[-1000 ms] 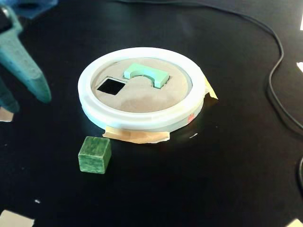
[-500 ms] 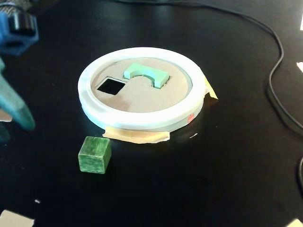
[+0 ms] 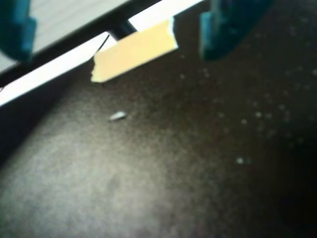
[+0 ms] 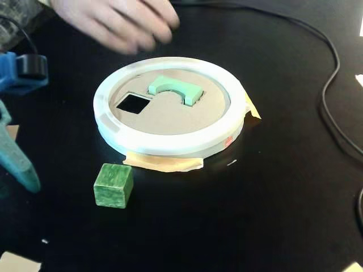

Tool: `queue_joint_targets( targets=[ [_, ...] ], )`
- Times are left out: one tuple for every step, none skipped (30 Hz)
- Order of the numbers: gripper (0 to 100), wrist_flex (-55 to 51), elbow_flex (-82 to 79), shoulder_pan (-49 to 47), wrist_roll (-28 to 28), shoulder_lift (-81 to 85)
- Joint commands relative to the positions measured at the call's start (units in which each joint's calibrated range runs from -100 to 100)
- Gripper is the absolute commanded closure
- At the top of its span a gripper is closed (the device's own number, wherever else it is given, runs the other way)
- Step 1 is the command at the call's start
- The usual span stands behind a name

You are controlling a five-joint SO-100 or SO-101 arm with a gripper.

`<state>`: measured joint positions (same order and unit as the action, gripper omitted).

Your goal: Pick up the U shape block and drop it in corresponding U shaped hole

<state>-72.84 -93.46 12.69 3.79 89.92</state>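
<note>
In the fixed view the pale mint-green U shape block (image 4: 170,89) lies on the tan cardboard disc (image 4: 164,122) inside the white rim (image 4: 170,144), to the right of the square cutout (image 4: 133,103). The block covers the U shaped hole, so the hole does not show. My gripper (image 4: 25,170) is at the far left edge, well away from the disc and empty. In the wrist view the gripper (image 3: 116,49) has its teal fingers (image 3: 218,29) wide apart over the dark table, with nothing between them.
A person's hand (image 4: 119,22) hovers just behind the disc. A darker green cube (image 4: 113,185) stands on the table in front of the disc. Yellow tape (image 3: 133,49) lies at the disc's edge. A black cable (image 4: 329,96) runs along the right.
</note>
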Motion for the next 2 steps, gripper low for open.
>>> queue_joint_targets(
  targets=[
    [44, 1.8, 0.0, -0.3, 0.0, 0.4],
    [44, 1.8, 0.0, -0.3, 0.0, 0.4]
  ],
)
